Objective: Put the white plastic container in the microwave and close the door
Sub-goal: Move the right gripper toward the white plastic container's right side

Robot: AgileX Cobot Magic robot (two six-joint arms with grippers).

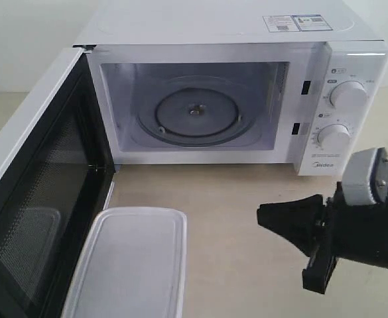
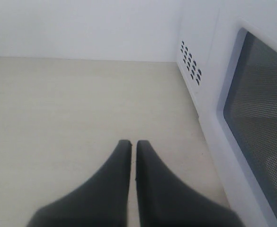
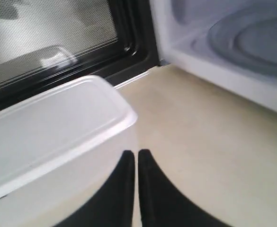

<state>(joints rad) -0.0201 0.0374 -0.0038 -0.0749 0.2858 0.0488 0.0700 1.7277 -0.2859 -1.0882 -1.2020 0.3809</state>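
Observation:
The white plastic container point(image 1: 132, 264) lies lidded on the table in front of the microwave point(image 1: 233, 93), beside the open door point(image 1: 34, 192). The door swings out to the left with its black inner face showing. The glass turntable point(image 1: 195, 114) inside is bare. My right gripper point(image 1: 263, 215) hovers shut to the right of the container, pointing at it, with nothing held; in the right wrist view the container point(image 3: 53, 132) is close before the gripper point(image 3: 136, 153). My left gripper point(image 2: 130, 143) is shut and empty, outside the door point(image 2: 259, 123), hidden from the exterior view.
The microwave's two dials point(image 1: 347, 95) sit on its right panel. Vent holes point(image 2: 190, 62) mark the microwave's side wall. Bare tabletop point(image 1: 247, 192) lies between the container and the microwave's opening.

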